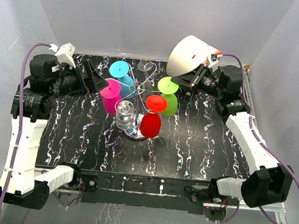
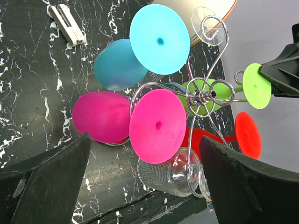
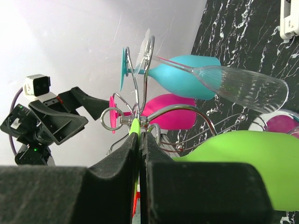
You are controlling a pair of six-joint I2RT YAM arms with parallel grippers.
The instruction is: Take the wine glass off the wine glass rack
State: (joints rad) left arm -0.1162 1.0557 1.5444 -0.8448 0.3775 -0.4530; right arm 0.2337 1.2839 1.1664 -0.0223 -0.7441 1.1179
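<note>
One black marbled table (image 1: pixel 204 150), with the robot arms bolted at its near edge. One wire rack (image 2: pixel 204 95), mid-table, hung with coloured and clear glasses, bowls down. One green wine glass (image 1: pixel 169 104) on the rack's right side, foot uppermost in a curled arm, long axis running down from foot to bowl, slightly tilted. Right gripper (image 3: pixel 139 136): jaws clamped edge-on on the rim of the green foot, reaching in from the far right; plainly the nearer arm. Left gripper (image 2: pixel 145 144): jaws wide apart, empty, facing the pink glass (image 2: pixel 156 126). Likely exit: foot drawn outward, away from the post, toward the right.
</note>
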